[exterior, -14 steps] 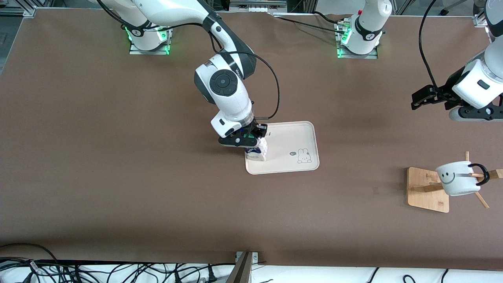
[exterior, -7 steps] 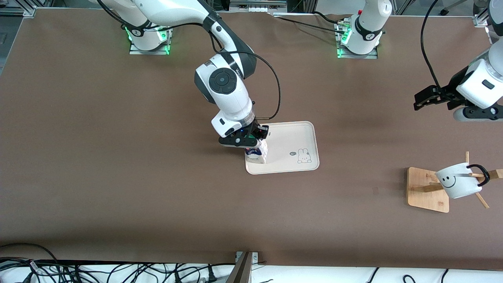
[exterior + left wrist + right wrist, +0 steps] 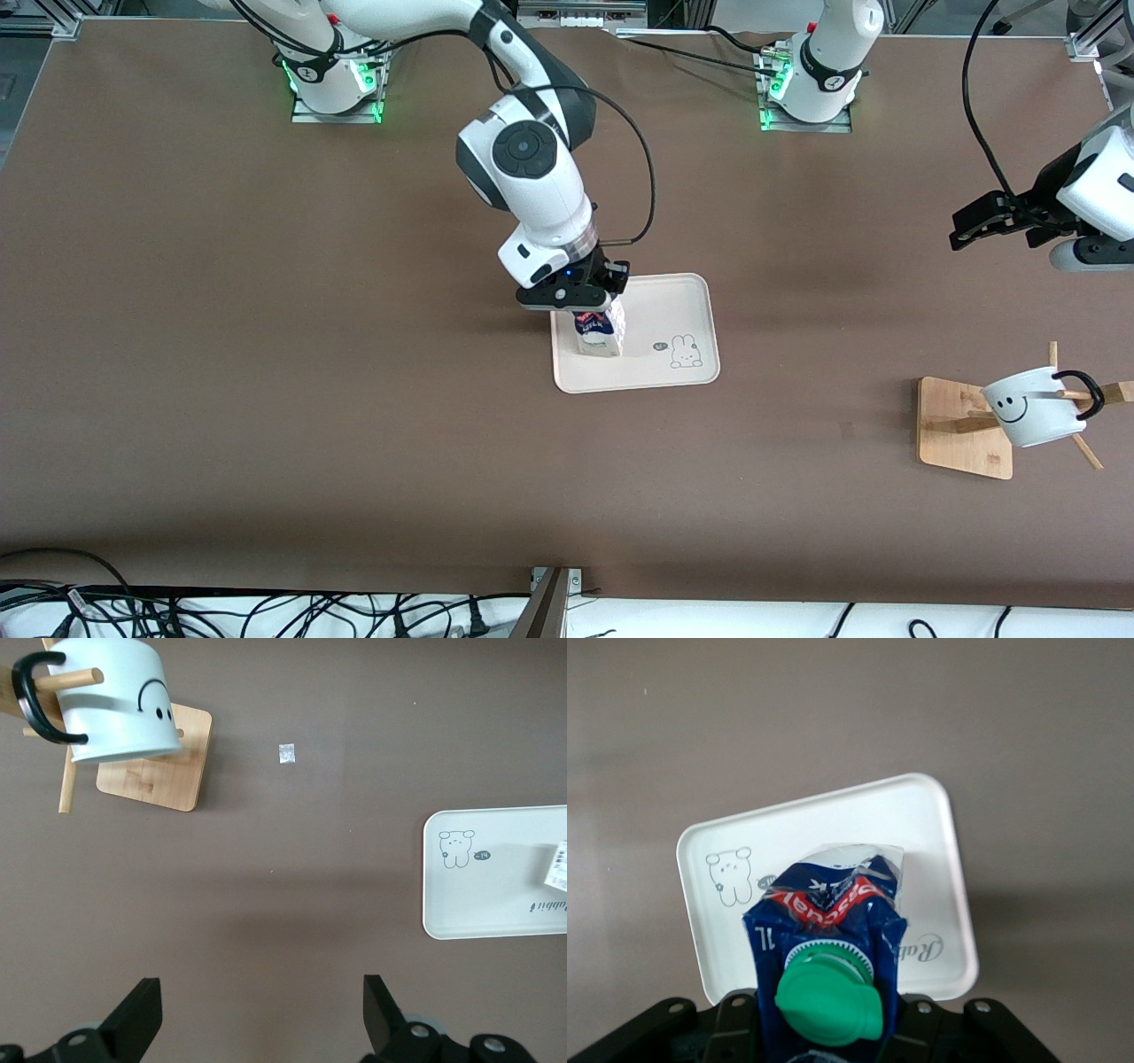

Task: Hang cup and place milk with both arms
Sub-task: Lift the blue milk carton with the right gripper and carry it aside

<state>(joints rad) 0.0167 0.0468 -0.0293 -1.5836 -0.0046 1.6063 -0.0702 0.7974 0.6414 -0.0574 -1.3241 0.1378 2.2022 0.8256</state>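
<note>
The milk [image 3: 598,332] stands over the tray [image 3: 682,306], clamped at its top in the right gripper [image 3: 574,297] jaws. Released while tilted, it could topple. The cup [image 3: 1032,409] hangs on the rack [image 3: 961,427]; left gripper [image 3: 997,220] jaws apart, over bare desk [image 3: 266,354].

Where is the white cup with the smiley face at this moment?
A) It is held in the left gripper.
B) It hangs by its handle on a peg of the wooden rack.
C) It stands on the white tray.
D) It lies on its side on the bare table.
B: the cup hangs with its black handle over a peg of the wooden rack, while the left gripper is open with nothing in it.
</note>
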